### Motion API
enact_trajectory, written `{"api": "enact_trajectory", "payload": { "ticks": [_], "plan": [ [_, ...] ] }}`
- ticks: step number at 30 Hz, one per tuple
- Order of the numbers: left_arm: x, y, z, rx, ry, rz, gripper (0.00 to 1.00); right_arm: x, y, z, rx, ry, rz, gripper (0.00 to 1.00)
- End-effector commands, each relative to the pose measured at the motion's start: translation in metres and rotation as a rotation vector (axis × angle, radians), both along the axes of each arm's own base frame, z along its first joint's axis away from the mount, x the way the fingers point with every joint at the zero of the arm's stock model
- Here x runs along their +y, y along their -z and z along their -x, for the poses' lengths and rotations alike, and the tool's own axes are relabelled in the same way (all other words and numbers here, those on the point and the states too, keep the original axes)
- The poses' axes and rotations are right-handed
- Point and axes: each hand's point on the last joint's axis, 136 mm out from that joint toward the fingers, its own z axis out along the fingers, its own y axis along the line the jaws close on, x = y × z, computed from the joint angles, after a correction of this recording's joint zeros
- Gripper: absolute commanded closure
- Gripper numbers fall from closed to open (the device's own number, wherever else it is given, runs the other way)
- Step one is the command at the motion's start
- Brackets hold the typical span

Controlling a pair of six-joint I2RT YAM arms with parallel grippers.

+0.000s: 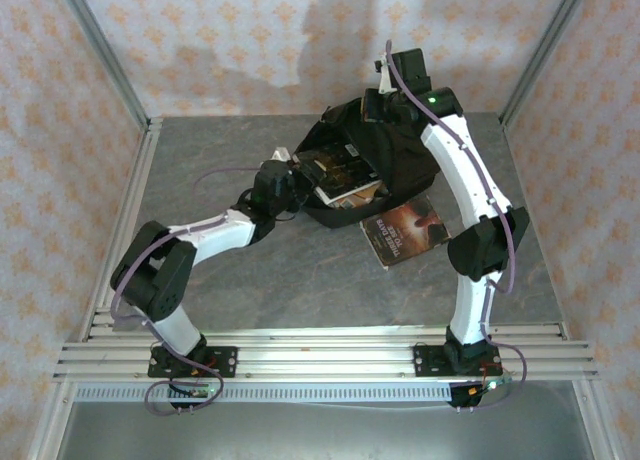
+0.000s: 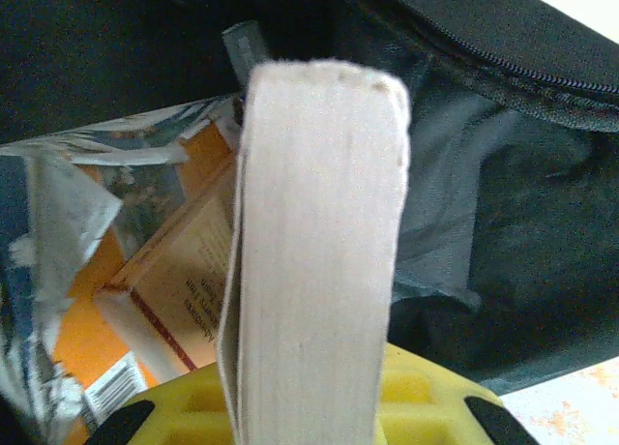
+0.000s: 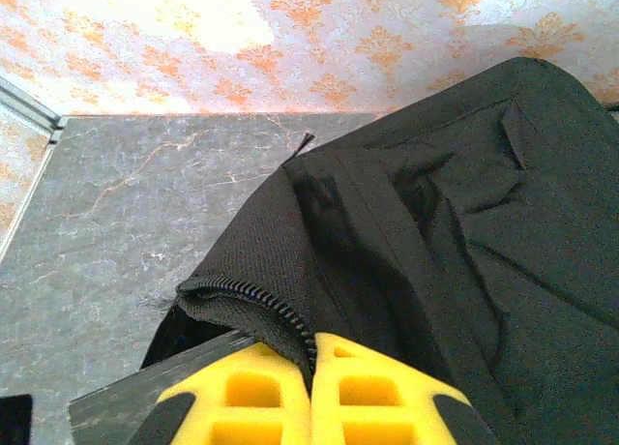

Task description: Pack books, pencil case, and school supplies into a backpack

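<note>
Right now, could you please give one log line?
left gripper: holds book at backpack mouth; right gripper: holds backpack rim; dark book: on table

A book [image 2: 319, 252] is showing cream page edges between the yellow left fingers [image 2: 435, 385]; a cover [image 2: 77, 339] left of them is showing orange and white. Black backpack [image 3: 464, 222] fabric is running between the yellow right fingers [image 3: 377, 397], grey marbled table [image 3: 126, 203] beyond.

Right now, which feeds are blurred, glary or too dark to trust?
Left wrist: the held book is close and soft, the backpack interior behind it murky. Right wrist: wall blown out top left, backpack fabric sharp. Top external: glare on the near rails.
</note>
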Motion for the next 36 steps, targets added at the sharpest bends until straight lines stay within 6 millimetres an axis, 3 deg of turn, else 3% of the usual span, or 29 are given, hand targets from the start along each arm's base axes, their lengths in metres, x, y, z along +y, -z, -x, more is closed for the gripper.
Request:
{"api": "enact_trajectory", "payload": {
  "ticks": [1, 7, 8, 11, 13, 16, 18, 20, 23, 25, 30, 35, 36],
  "plan": [
    [-0.018, -0.052, -0.012, -0.155, 0.028, 0.135, 1.0, 0.006, -0.038, 0.003, -0.079, -0.002, -0.066, 1.0],
    [-0.045, -0.042, -0.045, -0.162, 0.067, 0.147, 1.0, 0.021, -0.028, 0.004, -0.051, -0.012, -0.11, 1.0],
    [-0.054, -0.028, -0.054, -0.148, 0.081, 0.129, 1.0, 0.021, -0.025, 0.003, -0.047, -0.004, -0.11, 1.0],
    [-0.082, -0.015, -0.07, -0.128, 0.147, 0.063, 0.98, 0.025, -0.015, 0.0, -0.037, 0.021, -0.133, 1.0],
    [-0.095, 0.003, -0.076, -0.083, 0.174, 0.005, 0.89, 0.027, -0.01, -0.001, -0.038, 0.041, -0.155, 1.0],
    [-0.103, 0.016, -0.083, -0.056, 0.182, -0.014, 0.7, 0.028, -0.004, -0.004, -0.037, 0.059, -0.193, 1.0],
    [-0.104, 0.018, -0.084, -0.048, 0.181, -0.02, 0.64, 0.03, 0.0, -0.006, -0.03, 0.063, -0.206, 1.0],
    [-0.1, 0.017, -0.084, -0.05, 0.175, -0.045, 0.64, 0.029, 0.001, -0.007, -0.028, 0.069, -0.202, 1.0],
    [-0.088, 0.019, -0.084, -0.039, 0.144, -0.11, 0.74, 0.025, -0.001, -0.008, -0.041, 0.083, -0.186, 1.0],
    [-0.081, 0.018, -0.084, -0.034, 0.128, -0.124, 0.74, 0.026, -0.001, -0.008, -0.04, 0.081, -0.189, 1.0],
    [-0.048, 0.013, -0.083, 0.008, 0.08, -0.142, 0.52, 0.027, 0.007, -0.01, -0.023, 0.1, -0.211, 1.0],
    [-0.011, 0.006, -0.067, 0.041, 0.041, -0.17, 0.36, 0.027, 0.023, -0.013, 0.012, 0.128, -0.201, 1.0],
    [-0.005, -0.014, -0.059, 0.017, 0.036, -0.162, 0.35, 0.03, 0.028, -0.014, 0.025, 0.121, -0.2, 1.0]
  ]
}}
